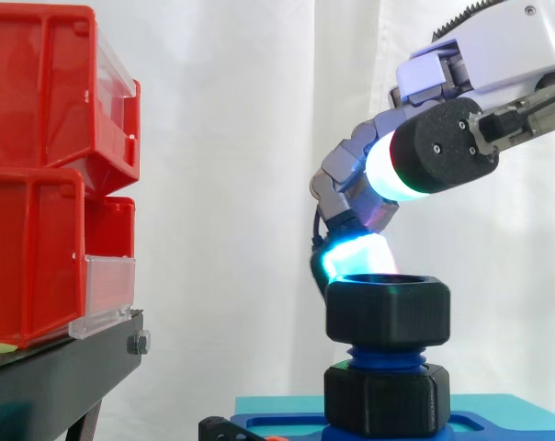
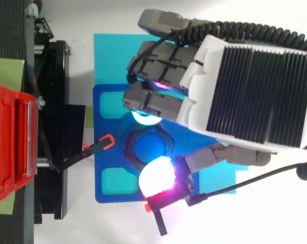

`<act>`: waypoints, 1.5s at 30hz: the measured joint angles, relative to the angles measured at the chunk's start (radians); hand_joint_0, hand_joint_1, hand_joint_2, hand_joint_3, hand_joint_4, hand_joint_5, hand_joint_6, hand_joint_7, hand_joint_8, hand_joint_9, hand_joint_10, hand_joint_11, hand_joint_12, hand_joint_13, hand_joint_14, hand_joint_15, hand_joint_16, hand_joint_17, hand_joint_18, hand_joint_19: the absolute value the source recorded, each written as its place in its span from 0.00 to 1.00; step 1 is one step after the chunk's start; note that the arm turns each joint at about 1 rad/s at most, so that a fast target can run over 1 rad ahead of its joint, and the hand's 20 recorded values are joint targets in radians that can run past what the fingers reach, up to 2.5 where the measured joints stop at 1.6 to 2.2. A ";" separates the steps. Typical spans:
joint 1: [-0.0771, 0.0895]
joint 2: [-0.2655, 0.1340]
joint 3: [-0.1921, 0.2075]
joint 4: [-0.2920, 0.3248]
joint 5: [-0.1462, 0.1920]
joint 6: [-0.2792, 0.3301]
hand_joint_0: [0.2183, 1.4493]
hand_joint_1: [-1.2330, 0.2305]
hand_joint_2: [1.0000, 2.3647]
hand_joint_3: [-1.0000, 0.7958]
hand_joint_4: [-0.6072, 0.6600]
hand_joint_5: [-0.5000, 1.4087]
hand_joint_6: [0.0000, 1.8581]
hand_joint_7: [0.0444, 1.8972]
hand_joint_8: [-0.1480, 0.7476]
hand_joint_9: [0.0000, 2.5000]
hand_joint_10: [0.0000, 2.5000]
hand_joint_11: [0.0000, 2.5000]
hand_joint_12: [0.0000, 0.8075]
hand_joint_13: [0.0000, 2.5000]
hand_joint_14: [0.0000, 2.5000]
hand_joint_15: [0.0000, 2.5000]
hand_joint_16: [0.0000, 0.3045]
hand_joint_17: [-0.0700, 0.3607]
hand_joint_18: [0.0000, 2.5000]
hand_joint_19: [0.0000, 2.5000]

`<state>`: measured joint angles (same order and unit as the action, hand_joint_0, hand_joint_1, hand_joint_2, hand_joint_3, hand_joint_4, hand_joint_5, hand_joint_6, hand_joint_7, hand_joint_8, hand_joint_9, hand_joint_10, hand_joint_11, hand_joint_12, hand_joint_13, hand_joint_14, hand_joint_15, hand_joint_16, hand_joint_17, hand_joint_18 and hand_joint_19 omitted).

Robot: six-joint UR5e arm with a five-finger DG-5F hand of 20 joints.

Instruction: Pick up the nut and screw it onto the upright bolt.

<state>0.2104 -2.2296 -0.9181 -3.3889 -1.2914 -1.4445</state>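
The black 6-sided nut, with a smooth round upper rim, sits level on top of the upright blue bolt. A short length of blue thread shows between it and 1 similar black collar at the bolt's foot on the blue base plate. The hand is poised over the nut with its digits parted and not clamped on it: a cyan fingertip meets the nut's far rim, while the white-glowing thumb pad stands clear above.
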 measured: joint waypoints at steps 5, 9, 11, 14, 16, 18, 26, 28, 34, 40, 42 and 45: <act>-0.009 0.001 0.022 -0.041 -0.004 -0.011 0.26 0.66 0.00 0.28 0.54 0.29 0.34 0.66 0.42 0.48 0.00 0.00 0.17 0.37 0.00 0.00 0.01 0.17 0.20 0.00; -0.015 0.001 0.049 -0.090 -0.005 -0.023 0.25 0.66 0.00 0.28 0.57 0.29 0.27 0.81 0.44 0.47 0.00 0.00 0.19 0.36 0.00 0.00 0.01 0.18 0.19 0.00; -0.018 0.001 0.063 -0.112 -0.005 -0.029 0.25 0.67 0.00 0.28 0.60 0.28 0.27 0.77 0.45 0.46 0.00 0.00 0.20 0.35 0.00 0.00 0.02 0.19 0.18 0.00; -0.023 0.000 0.080 -0.132 -0.005 -0.037 0.25 0.67 0.00 0.28 0.64 0.25 0.27 0.64 0.45 0.44 0.00 0.00 0.22 0.34 0.00 0.00 0.02 0.20 0.17 0.00; -0.025 0.001 0.088 -0.136 -0.006 -0.041 0.24 0.67 0.00 0.28 0.66 0.24 0.27 0.59 0.45 0.42 0.00 0.00 0.23 0.33 0.00 0.00 0.03 0.21 0.16 0.00; -0.027 0.001 0.092 -0.134 -0.007 -0.045 0.24 0.67 0.00 0.28 0.68 0.22 0.27 0.49 0.45 0.41 0.00 0.00 0.25 0.32 0.00 0.00 0.03 0.22 0.15 0.00; -0.023 0.000 0.066 -0.032 -0.036 -0.049 0.23 0.68 0.00 0.28 0.64 0.21 0.27 0.35 0.41 0.36 0.00 0.00 0.26 0.29 0.00 0.00 0.05 0.24 0.13 0.00; -0.019 -0.001 0.047 0.007 -0.036 -0.047 0.23 0.69 0.00 0.28 0.64 0.21 0.27 0.34 0.40 0.35 0.00 0.00 0.26 0.28 0.00 0.00 0.05 0.25 0.12 0.00; 0.002 -0.001 -0.006 0.103 -0.030 -0.034 0.22 0.70 0.00 0.28 0.63 0.21 0.27 0.31 0.37 0.29 0.00 0.00 0.27 0.23 0.00 0.00 0.07 0.27 0.07 0.00; 0.019 -0.001 -0.022 0.130 -0.018 -0.019 0.21 0.71 0.00 0.28 0.61 0.20 0.27 0.29 0.36 0.24 0.00 0.00 0.29 0.19 0.00 0.00 0.08 0.28 0.03 0.00; 0.022 -0.001 -0.023 0.130 -0.016 -0.018 0.21 0.72 0.00 0.28 0.61 0.20 0.27 0.29 0.36 0.23 0.00 0.00 0.30 0.18 0.00 0.00 0.08 0.29 0.02 0.00; 0.024 -0.001 -0.024 0.122 -0.018 -0.015 0.21 0.72 0.00 0.28 0.62 0.20 0.27 0.30 0.36 0.23 0.00 0.00 0.30 0.18 0.00 0.00 0.08 0.29 0.02 0.00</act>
<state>0.2343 -2.2304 -0.9421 -3.2666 -1.3090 -1.4597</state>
